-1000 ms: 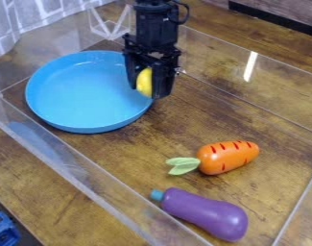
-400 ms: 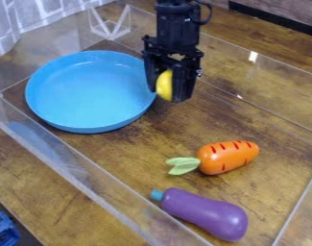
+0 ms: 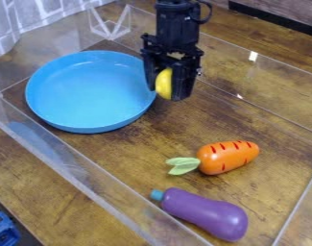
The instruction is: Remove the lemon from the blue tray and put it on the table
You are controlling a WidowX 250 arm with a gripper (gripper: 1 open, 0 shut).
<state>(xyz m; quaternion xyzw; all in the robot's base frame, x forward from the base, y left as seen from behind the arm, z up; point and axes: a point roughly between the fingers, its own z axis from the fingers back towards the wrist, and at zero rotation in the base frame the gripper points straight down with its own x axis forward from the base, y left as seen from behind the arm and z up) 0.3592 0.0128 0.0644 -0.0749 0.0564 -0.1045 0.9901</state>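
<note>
Where the view comes nearest, with twelve o'clock taken as its far edge, a purple toy eggplant (image 3: 204,213) lies on its side at five o'clock, its blue-green tip pointing toward ten. A blue object (image 3: 3,231), cut off by the frame, shows in the near corner between seven and eight o'clock, outside the clear acrylic wall (image 3: 84,175) that slants across the near side.

A little farther in, at four o'clock, an orange toy carrot (image 3: 228,157) with dark markings rests on the dark brown wood-grain table (image 3: 126,159), its green leaves turned toward eight. The carrot and the eggplant lie apart.

Beyond them, at ten o'clock, the round blue tray (image 3: 84,94) sits with its raised rim facing up. Just beside its rim at the three o'clock side, near the middle of the view and a touch toward twelve, is the yellow lemon (image 3: 163,83). The black gripper (image 3: 169,86) has its fingers closed on the lemon, which shows between them, partly covered. Whether the lemon touches the table is hard to tell.

Farthest away, at twelve o'clock, the black robot arm (image 3: 178,17) comes down from the frame's edge toward the gripper.
</note>
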